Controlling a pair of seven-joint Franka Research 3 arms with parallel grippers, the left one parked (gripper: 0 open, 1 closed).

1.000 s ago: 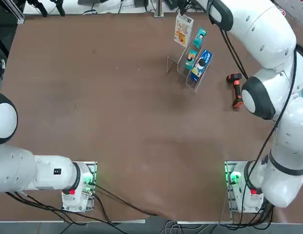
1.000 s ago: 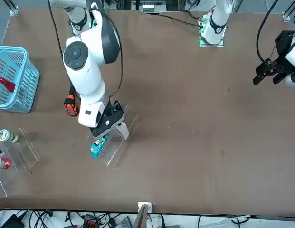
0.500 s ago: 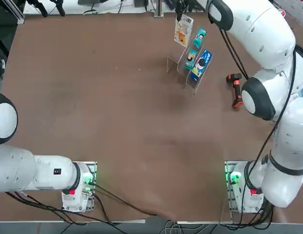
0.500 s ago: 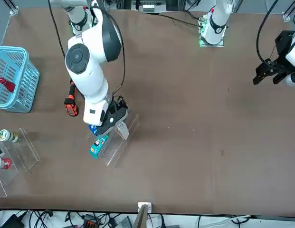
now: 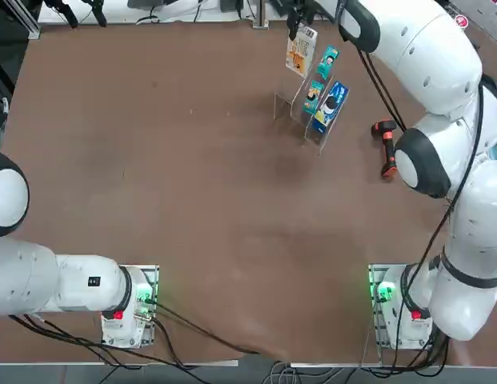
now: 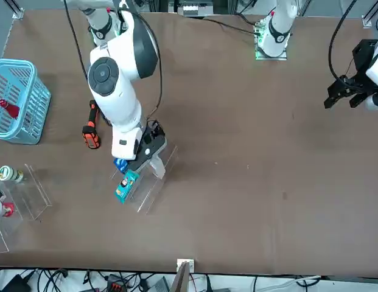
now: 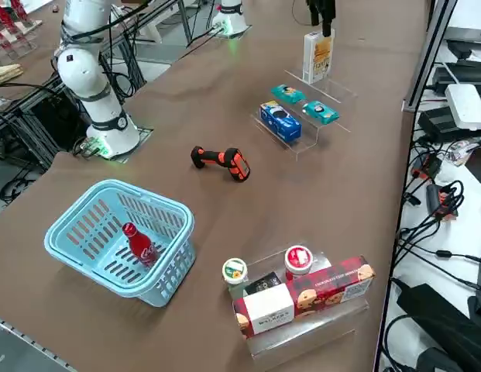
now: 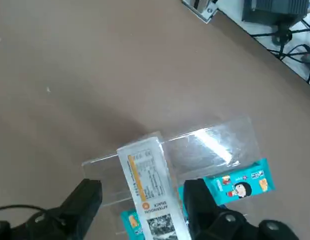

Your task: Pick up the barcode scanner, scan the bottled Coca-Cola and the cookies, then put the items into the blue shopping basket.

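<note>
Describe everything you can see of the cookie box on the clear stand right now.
The tall flat white cookie box with a yellow-orange picture on its face stands upright at the far end of the clear stepped acrylic stand. Its narrow side carries an orange stripe, small print and a barcode-like block. It looks like printed cardboard, undamaged. The right arm's black claw is open, one finger on each side of the box's top, not yet closed on it.

On the narrow top edge of the cookies (image 8: 151, 192), standing in the clear acrylic rack (image 8: 214, 145), small print reads "AFTERNOON SNACK". A red biscuit box (image 7: 333, 285) beside the blue shopping basket (image 7: 116, 232) carries lettering too small to make out.
</note>
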